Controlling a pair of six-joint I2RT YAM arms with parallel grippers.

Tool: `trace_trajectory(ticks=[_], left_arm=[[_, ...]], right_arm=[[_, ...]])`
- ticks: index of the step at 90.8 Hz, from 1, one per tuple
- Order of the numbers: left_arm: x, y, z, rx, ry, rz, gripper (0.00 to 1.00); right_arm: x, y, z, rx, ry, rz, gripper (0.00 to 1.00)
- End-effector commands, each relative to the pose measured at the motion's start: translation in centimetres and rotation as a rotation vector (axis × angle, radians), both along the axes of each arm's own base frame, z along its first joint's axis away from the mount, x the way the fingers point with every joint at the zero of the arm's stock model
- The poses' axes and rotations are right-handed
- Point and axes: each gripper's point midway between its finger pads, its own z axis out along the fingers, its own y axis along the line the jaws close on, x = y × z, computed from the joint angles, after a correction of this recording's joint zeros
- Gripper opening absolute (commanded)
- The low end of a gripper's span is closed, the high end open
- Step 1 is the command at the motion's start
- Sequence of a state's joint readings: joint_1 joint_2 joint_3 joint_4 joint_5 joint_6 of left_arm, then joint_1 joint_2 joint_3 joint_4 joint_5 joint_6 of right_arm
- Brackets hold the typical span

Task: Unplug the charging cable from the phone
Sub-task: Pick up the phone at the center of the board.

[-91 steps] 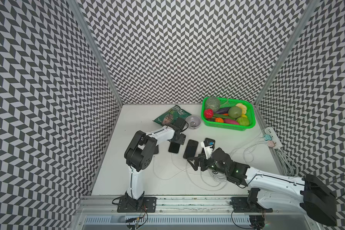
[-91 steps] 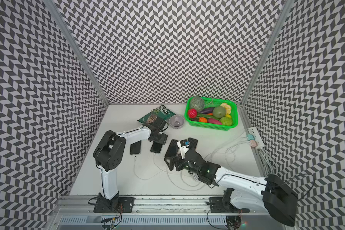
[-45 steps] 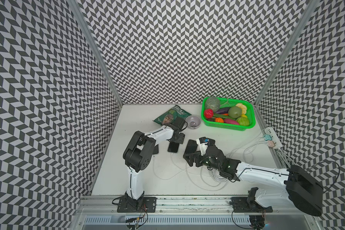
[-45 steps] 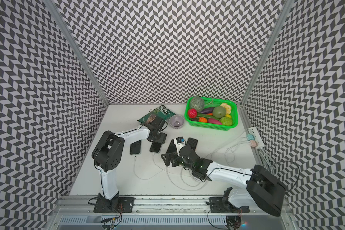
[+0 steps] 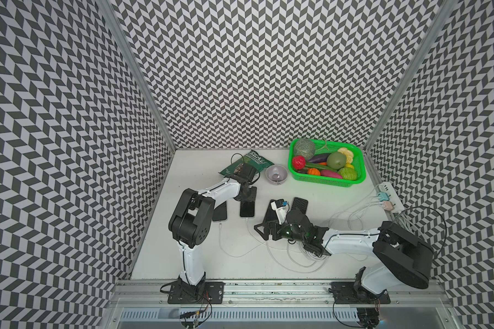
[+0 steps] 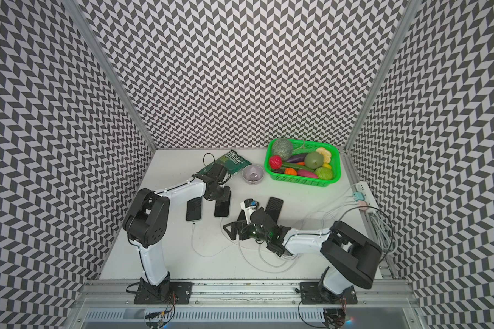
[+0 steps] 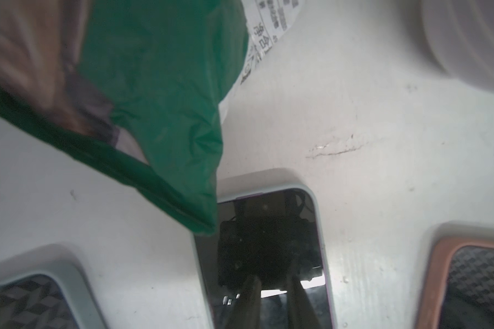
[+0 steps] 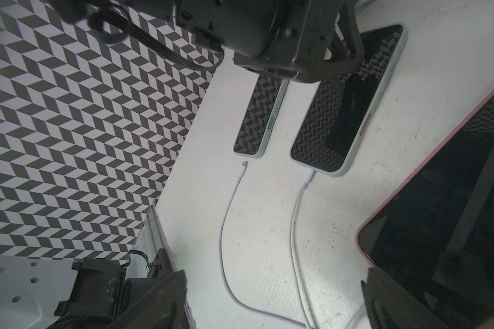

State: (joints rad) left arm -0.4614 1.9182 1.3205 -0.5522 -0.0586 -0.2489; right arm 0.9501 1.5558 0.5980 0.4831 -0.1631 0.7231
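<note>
Right wrist view: my right fingers (image 8: 166, 296) gape empty, the plugged cable (image 8: 307, 178) just ahead of them; I can't tell my left gripper's (image 8: 337, 65) clench on the phone (image 8: 340, 119), so a pull could drag it.

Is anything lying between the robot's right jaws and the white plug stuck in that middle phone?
Nothing visible does. The right gripper faces the plug in the phone across bare table; only the plug's own cable runs between them.
</note>
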Motion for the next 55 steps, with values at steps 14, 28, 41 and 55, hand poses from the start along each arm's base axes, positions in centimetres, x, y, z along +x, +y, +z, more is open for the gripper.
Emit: trace_trajectory(ticks=[14, 28, 41, 55], left_arm=[[0.3, 0.1, 2.0, -0.038, -0.045, 0.008, 0.77], [0.0, 0.4, 0.8, -0.006, -0.009, 0.014, 0.96], [-0.3, 0.4, -0.4, 0.012, 0.025, 0.012, 1.0], [-0.7, 0.4, -1.7, 0.044, 0.053, 0.008, 1.0]], right_arm=[[0.7, 1.5, 1.9, 0.062, -0.04, 0.02, 0.98], [0.7, 1.5, 2.1, 0.057, -0.043, 0.023, 0.98], [0.7, 1.5, 2.4, 0.061, -0.046, 0.025, 0.98], [0.7, 1.6, 2.6, 0.063, -0.044, 0.028, 0.98]])
